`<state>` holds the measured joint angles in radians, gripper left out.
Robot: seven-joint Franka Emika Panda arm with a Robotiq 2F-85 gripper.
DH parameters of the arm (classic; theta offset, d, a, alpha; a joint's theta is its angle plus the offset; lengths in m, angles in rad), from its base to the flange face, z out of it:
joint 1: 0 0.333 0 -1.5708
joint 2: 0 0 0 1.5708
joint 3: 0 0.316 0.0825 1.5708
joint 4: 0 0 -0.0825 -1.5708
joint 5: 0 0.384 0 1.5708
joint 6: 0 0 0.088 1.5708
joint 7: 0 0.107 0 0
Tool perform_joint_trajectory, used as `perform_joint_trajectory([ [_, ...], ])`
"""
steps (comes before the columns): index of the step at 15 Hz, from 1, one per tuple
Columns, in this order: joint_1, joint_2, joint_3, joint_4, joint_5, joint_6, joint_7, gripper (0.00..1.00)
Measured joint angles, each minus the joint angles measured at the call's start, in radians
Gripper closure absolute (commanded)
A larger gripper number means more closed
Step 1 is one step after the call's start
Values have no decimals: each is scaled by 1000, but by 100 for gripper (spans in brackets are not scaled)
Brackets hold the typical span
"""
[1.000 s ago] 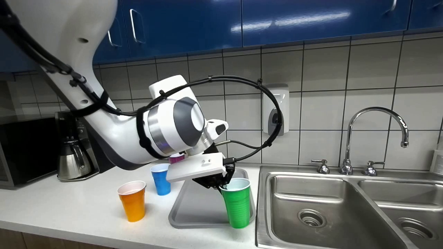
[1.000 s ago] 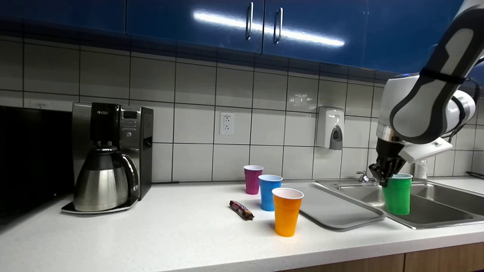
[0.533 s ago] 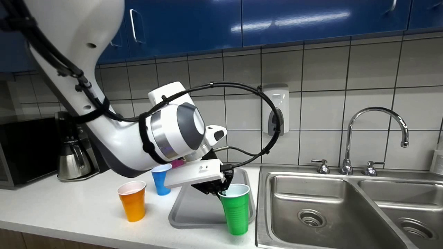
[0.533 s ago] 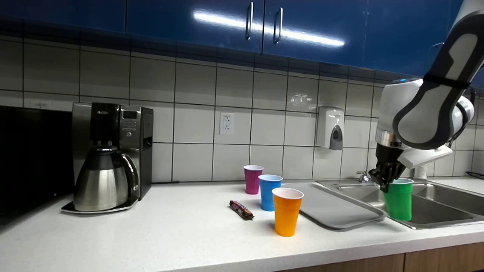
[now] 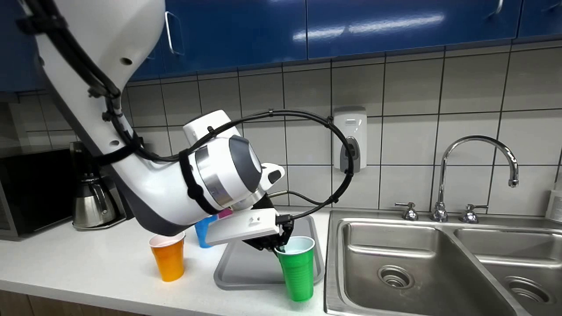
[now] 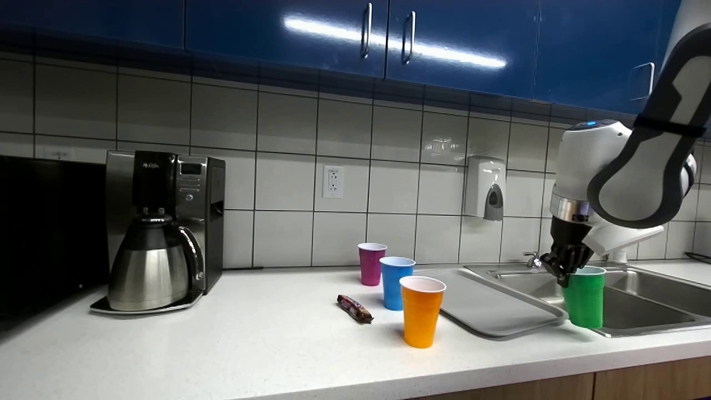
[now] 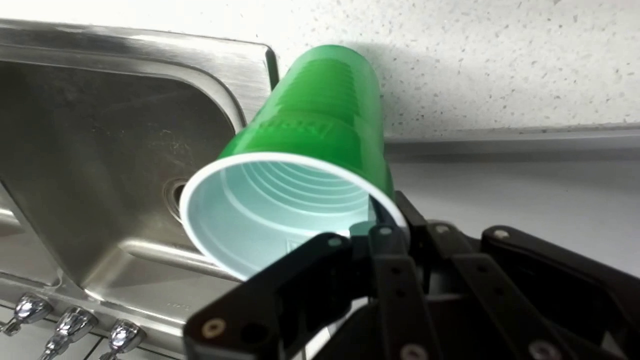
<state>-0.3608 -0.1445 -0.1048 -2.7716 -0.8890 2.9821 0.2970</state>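
Observation:
A green cup (image 5: 297,276) with a pale inside hangs from my gripper (image 5: 279,251), which is shut on its rim. Through the wrist view, one finger of the gripper (image 7: 394,209) lies inside the cup (image 7: 320,110) and the other outside, with the wall pinched between. The cup tilts slightly, its mouth toward the wrist camera. Its base is low over the counter between the grey tray (image 5: 259,274) and the sink edge; I cannot tell whether it touches. An orange cup (image 6: 422,314), a blue cup (image 6: 396,286) and a purple cup (image 6: 371,265) stand upright on the counter.
A metal double sink (image 5: 373,250) with a curved faucet (image 5: 476,139) lies right of the cup. A wrapped bar (image 6: 355,309) rests near the blue cup. Further left stands a coffee maker (image 6: 214,189). On the tiled wall hangs a soap dispenser (image 6: 484,183).
Gripper and green cup have sunk lower in both exterior views. The arm now covers part of the blue cup and most of the purple one in an exterior view. The grip has stayed the same.

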Motion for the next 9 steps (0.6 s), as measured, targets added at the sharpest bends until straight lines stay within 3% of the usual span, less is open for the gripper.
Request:
perform_joint_trajectory([
  [9, -39, 8, 0, 0, -244, 53, 246, 99],
])
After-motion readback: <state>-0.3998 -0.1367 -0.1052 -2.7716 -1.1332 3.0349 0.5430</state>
